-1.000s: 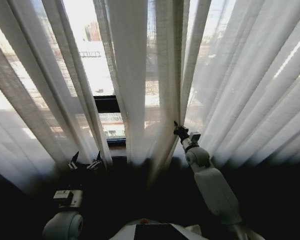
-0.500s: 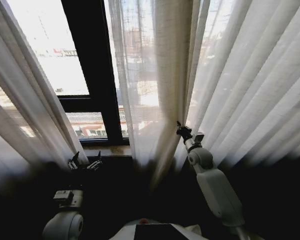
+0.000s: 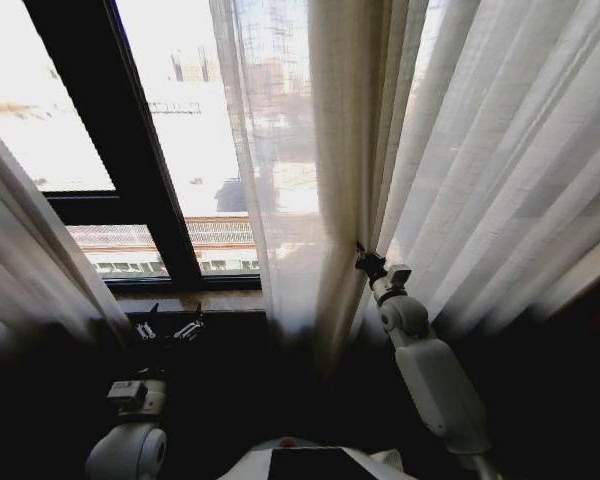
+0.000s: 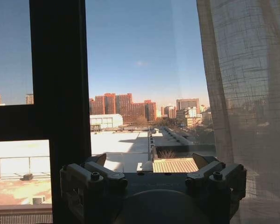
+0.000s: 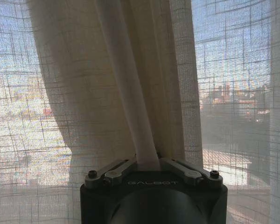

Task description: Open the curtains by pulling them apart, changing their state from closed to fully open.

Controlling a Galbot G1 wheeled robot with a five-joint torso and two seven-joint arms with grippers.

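Observation:
The curtains hang as two sheer white panels with a wide gap between them. The left panel is bunched at the far left of the head view. The right panel covers the middle and right. My right gripper is shut on a vertical fold of the right panel near its inner edge; the right wrist view shows the pinched fold running up from the right gripper. My left gripper is low before the window sill, open and empty. In the left wrist view, the left gripper faces bare glass, with the right panel's edge to one side.
A dark window frame with a vertical bar and a crossbar stands in the uncovered gap, also seen close in the left wrist view. A sill runs below the glass. The floor area around my base is dark.
The gap between the panels has widened a lot and bare window shows. The whole view has shifted rightward past the window frame, with my right gripper still holding its fold. The left panel has receded left.

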